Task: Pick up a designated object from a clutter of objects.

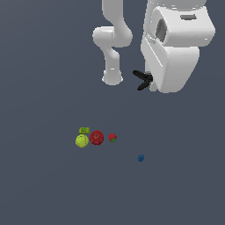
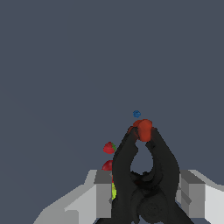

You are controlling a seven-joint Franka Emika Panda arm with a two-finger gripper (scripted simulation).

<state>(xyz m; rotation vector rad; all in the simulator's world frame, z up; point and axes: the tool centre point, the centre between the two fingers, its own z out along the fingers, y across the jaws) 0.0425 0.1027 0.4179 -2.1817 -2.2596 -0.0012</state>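
Gripping black clamp [image 2: 144, 175], end effector [image 2: 146, 192] clamped; apple [image 1: 96, 137], ball [image 1: 81, 141], blue lump [image 1: 140, 157] well apart below.

Light: even, flat, dim slate bg; source n/a.
Shadows: none cast.
Glare: none.
Blur: none; edges jagged, low-res.

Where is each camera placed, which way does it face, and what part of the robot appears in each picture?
Exterior view: off the arm, high, looking down on the floor; it shows the white arm, the black clamp at its end, and below it the yellow-green ball, red apple and blue lump.
Wrist view: on the wrist, looking along the gripper; its grey fingers hold the clamp.
Shared: clamp, blue lump, small red-green fruit.
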